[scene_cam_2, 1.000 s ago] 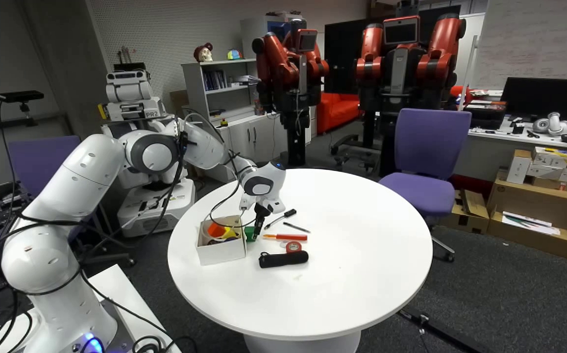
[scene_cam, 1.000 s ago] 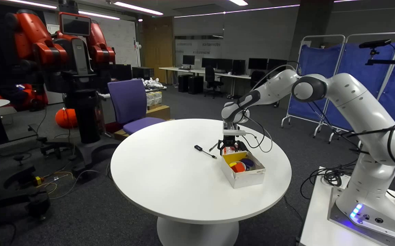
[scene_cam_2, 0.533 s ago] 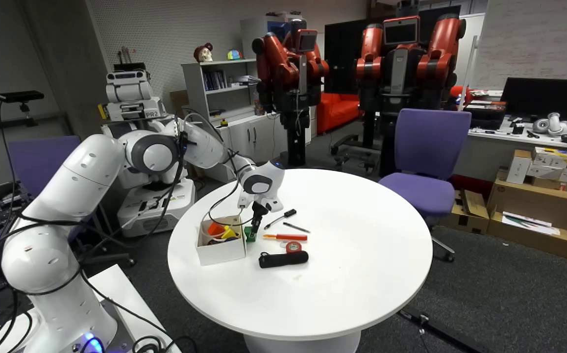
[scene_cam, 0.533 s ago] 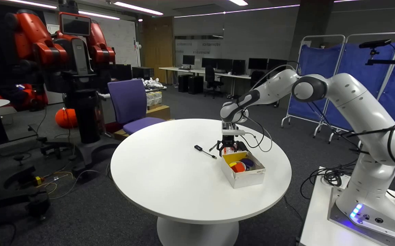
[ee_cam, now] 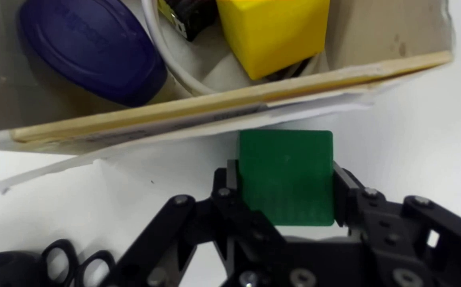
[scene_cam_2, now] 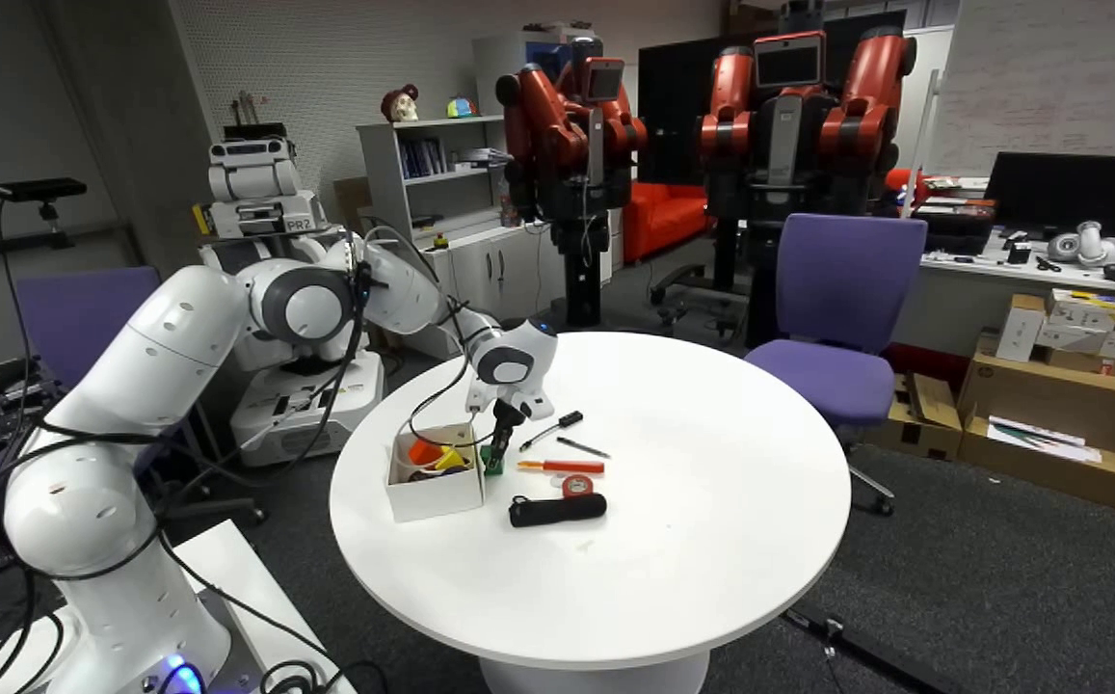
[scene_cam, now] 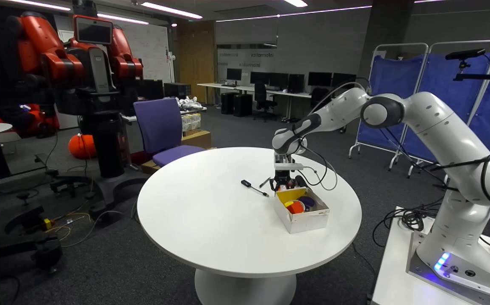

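Observation:
In the wrist view my gripper [ee_cam: 286, 175] is shut on a green block [ee_cam: 286, 147], one pad against each side of it. The block rests close against the outside of an open white box [ee_cam: 230, 99], whose torn paper edge hangs beside it. In an exterior view the green block [scene_cam_2: 487, 464] shows only partly behind the black fingers. Inside the box lie a dark blue oval object [ee_cam: 95, 48], a yellow block [ee_cam: 278, 36] and an orange piece [scene_cam: 294, 207]. Seen in an exterior view, the gripper [scene_cam: 282, 186] is low at the box's far edge.
Near the gripper on the round white table [scene_cam_2: 711, 540] lie an orange-red screwdriver-like tool [scene_cam_2: 562, 467], a red tape roll [scene_cam_2: 577, 486], a black pouch [scene_cam_2: 557, 510], a pen [scene_cam_2: 583, 447] and a black adapter cable [scene_cam: 255, 188]. The box wall [scene_cam: 308, 222] stands right beside the fingers.
The gripper has shifted slightly toward the box and the green block. Its fingers have come together from wide apart onto the block's sides. The box and other things have not moved.

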